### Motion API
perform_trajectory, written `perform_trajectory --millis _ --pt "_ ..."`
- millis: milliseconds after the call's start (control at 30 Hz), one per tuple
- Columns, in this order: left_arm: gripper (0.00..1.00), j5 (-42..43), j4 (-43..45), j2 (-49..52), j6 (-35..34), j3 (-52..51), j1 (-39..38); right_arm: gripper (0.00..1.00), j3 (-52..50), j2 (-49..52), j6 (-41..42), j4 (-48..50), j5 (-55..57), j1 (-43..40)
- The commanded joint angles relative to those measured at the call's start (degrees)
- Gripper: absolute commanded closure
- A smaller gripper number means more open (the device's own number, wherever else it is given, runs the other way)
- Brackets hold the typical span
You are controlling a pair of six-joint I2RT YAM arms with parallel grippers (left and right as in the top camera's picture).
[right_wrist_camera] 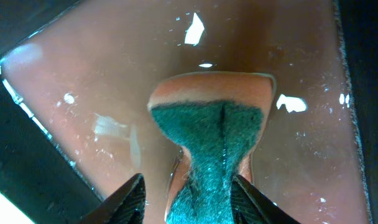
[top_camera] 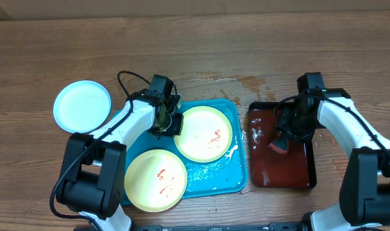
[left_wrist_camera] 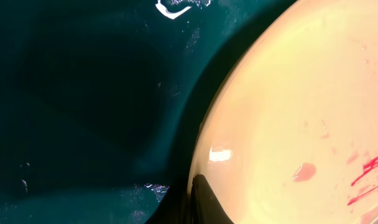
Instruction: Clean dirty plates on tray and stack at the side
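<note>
- Three plates show from overhead. A mint-white plate (top_camera: 83,106) lies on the bare table (top_camera: 41,58), left of the turquoise tray (top_camera: 217,176) and apart from it. The two yellow-green ones lie on that tray.
- Of those two, the upper plate (top_camera: 204,133) sits in the tray's far right part, with red smears near its middle. The lower plate (top_camera: 155,181), also smeared red, sits at the near left corner with its edge out over the tray's rim. They lie just beside each other; we cannot tell whether they touch.
- We see the left gripper (top_camera: 172,124) at the upper plate's left rim, jaws pinched together on it.
- We find the right gripper (top_camera: 286,131) over the red-brown tray (top_camera: 291,176), which stands just right of the turquoise one. It is closing on a sponge (top_camera: 278,144).
- Some water (top_camera: 246,82) glistens on the table beyond both trays.
- From the left wrist, the upper plate (left_wrist_camera: 301,106) fills the right side, its red streaks at the right edge. The wet turquoise tray (left_wrist_camera: 83,112) fills the left. One dark fingertip (left_wrist_camera: 204,202) overlaps the plate's rim at the bottom.
- From the right wrist, two dark fingers (right_wrist_camera: 130,199) flank the sponge's (right_wrist_camera: 207,130) narrowed waist. Its green scouring face is towards us and its far end rests on the wet red-brown tray (right_wrist_camera: 89,93).
</note>
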Motion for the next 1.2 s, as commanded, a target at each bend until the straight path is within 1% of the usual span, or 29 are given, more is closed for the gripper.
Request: perform_trajectory --millis 0,200,367,400,467,533,600,733,967,1067,1167 --pt "0.96 -0.83 -0.22 0.83 1.51 -0.44 -0.04 0.59 -0.26 0.79 0.42 0.24 1.7 0.15" --pt "0.96 -0.83 -0.22 0.83 1.51 -0.44 -0.04 0.62 -0.72 1.09 0.44 0.28 3.34 0.15" --pt "0.96 -0.83 -0.22 0.83 1.51 -0.44 -0.04 0.61 -2.56 1.14 0.46 2.14 3.3 0.15" --pt "0.96 -0.83 -0.24 0.83 1.51 -0.44 -0.04 0.63 -2.99 1.14 0.48 2.64 3.28 0.15" --pt "0.96 -0.83 -0.22 0.83 1.51 -0.42 -0.04 0.76 -3.78 1.14 0.96 3.34 3.23 0.15" --pt "0.96 -0.83 -0.24 0.83 1.51 -0.44 -0.04 0.82 -4.48 1.14 1.36 4.07 3.04 0.15" --pt "0.96 -0.83 -0.26 0.83 1.51 -0.44 -0.04 0.96 -4.7 1.14 1.53 4.37 3.04 0.15" --pt "0.96 -0.81 -0.28 0.83 1.49 -0.44 -0.04 0.96 -3.1 0.61 0.35 4.11 2.99 0.17" --pt "0.96 -0.81 -0.42 0.83 1.46 -0.44 -0.04 0.96 5.22 -3.3 -1.11 -3.48 2.86 0.22" --pt "0.96 -0.66 -0.42 0.83 1.25 -0.44 -0.07 0.96 4.96 -3.28 -1.11 -4.55 2.89 0.22" --pt "0.96 -0.33 -0.35 0.83 1.25 -0.44 -0.07 0.96 2.21 -2.93 -1.11 -3.26 2.89 0.22"
